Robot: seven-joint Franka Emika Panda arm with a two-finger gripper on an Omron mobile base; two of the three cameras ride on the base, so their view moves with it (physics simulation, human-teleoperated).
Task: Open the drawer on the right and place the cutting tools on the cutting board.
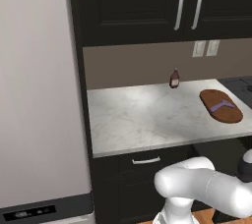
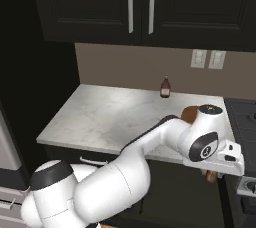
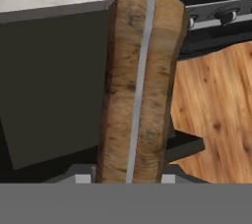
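Reddish-brown cutting board (image 1: 221,106): where is it lying relative to the hand (image 2: 214,174)? (Desk)

It is resting on the marble bench (image 1: 142,115), towards the right end, with its long axis running from back-left to front-right in the left base view. The hand is hanging below the bench's front edge, just beside the stove (image 2: 241,108), so the board is sitting above it and slightly back. (Photographer)

Is anything lying on the board? (Desk)

One of the cutting tools (image 1: 220,105), a slim purple V, is lying across it, roughly along the board's width. (Photographer)

And what is the hand doing? (Desk)

A wooden piece (image 3: 140,85) with a grey metal strip down its middle is standing straight out between the fingers in the hand view, over the plank floor (image 3: 216,100). Whether the fingers are actually clamping it, I cannot tell. (Photographer)

So what is the coming move turning on? (Desk)

In my judgement, on lifting up past the bench edge, then reaching inward to the board. (Photographer)
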